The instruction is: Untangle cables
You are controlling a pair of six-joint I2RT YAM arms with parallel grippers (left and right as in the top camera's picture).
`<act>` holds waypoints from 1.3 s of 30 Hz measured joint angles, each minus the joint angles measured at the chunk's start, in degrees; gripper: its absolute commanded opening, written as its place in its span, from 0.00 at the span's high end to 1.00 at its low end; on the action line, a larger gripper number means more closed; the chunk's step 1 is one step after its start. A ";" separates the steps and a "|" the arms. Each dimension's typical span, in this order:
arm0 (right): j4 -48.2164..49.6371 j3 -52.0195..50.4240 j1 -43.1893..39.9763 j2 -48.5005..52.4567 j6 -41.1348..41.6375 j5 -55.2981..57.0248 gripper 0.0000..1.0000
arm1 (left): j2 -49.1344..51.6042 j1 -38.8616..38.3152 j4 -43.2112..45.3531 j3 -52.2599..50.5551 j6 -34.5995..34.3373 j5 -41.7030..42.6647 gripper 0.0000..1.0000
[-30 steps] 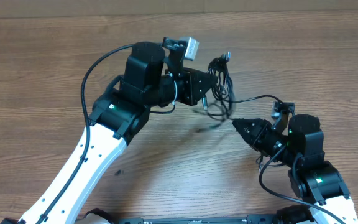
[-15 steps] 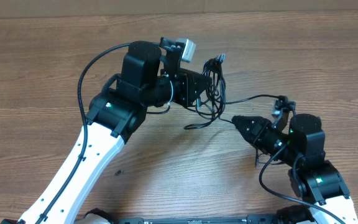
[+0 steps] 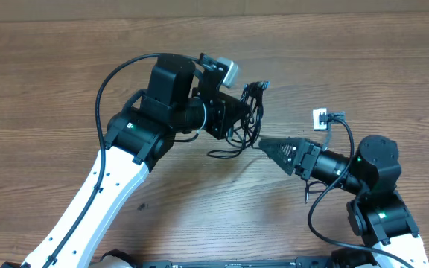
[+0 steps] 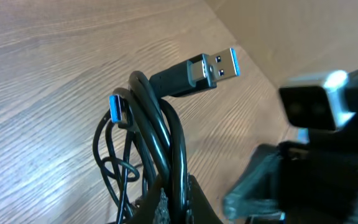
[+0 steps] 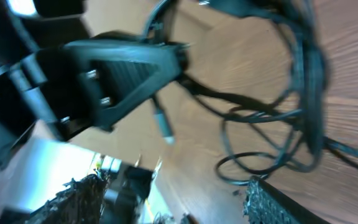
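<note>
Untangling step, bundle presented for a second grasp. The cables (image 3: 253, 104) hang as one knotted bunch above the middle of the counter (image 3: 65, 89), somewhat toward its far edge, with the left gripper (image 3: 244, 123) holding them: its jaws are clamped together on several strands at once, as the left wrist view shows. A USB plug (image 4: 213, 67) juts from the top of the bunch, and a second, blue-tipped plug (image 4: 118, 109) lies just beside the strands. One slack loop (image 3: 226, 152) droops toward the near edge. The right gripper (image 3: 265, 146) points at the lower loops from the right edge side, close to them; its jaws are opening and already stand well apart. To do the step well, the right jaws should probably take a single strand, ideally one ending in a free plug, and not the whole bunch. The pull should run away from the left grasp, slow and level, so that loops slide open rather than tighten into a knot.
</note>
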 measured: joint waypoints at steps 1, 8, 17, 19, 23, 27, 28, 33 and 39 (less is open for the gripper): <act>0.66 0.00 0.00 0.00 -0.02 -1.14 0.27 | 0.00 0.00 -0.39 0.00 1.03 0.09 0.96; 1.07 0.00 0.00 0.00 -3.15 -1.51 0.27 | 0.00 0.00 -4.42 0.00 7.04 0.68 0.96; -1.68 0.00 -0.94 0.00 -5.57 9.42 0.27 | -0.35 3.69 -4.76 0.00 11.08 15.69 0.96; -1.79 0.00 -2.08 0.00 -6.21 11.08 0.27 | -1.05 5.88 -4.90 0.00 12.76 20.52 0.96; -1.70 0.00 -3.96 0.00 -6.86 12.74 0.27 | -3.06 11.23 -5.16 0.00 14.78 28.68 0.96; -0.81 0.00 -5.16 0.00 -9.57 13.86 0.28 | -3.65 15.78 -5.11 0.00 17.99 39.41 0.96; -0.15 0.00 -5.18 0.00 -10.47 14.03 0.29 | -3.63 16.06 -5.01 0.00 18.78 41.48 0.96; 3.63 0.00 -5.27 0.00 -15.91 11.54 0.29 | -3.65 16.06 -3.74 0.00 21.11 50.14 0.96; 10.40 0.00 -5.27 0.00 -22.29 2.08 0.29 | -3.65 16.06 -3.08 0.00 21.81 53.18 0.96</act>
